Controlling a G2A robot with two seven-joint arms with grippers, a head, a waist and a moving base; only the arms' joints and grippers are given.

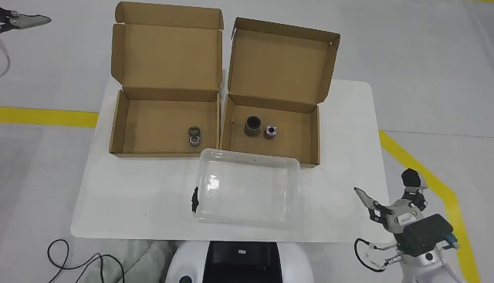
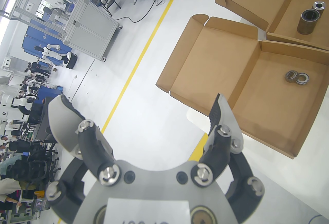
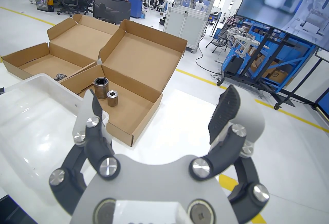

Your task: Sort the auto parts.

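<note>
Top view places bearings (image 1: 193, 135) in one cardboard box (image 1: 150, 125), sleeves (image 1: 252, 125) in the other box (image 1: 297, 140). Both the left pincer (image 2: 140, 106) and right pincer (image 3: 160, 96) gape wide, empty; I'd check the clear bin (image 1: 247, 153) for leftovers.

Right gripper (image 3: 160, 99): jaws spread wide, nothing between them. Beyond it, a white bin (image 3: 30, 117) sits just beside the near cardboard box (image 3: 146, 117), lid flap up. Inside that box stand a large dark sleeve (image 3: 100, 87) and a small sleeve (image 3: 112, 98), upright and close together. The far cardboard box (image 3: 36, 63) holds bearings (image 3: 59, 76), partly hidden by the bin's rim.
</note>
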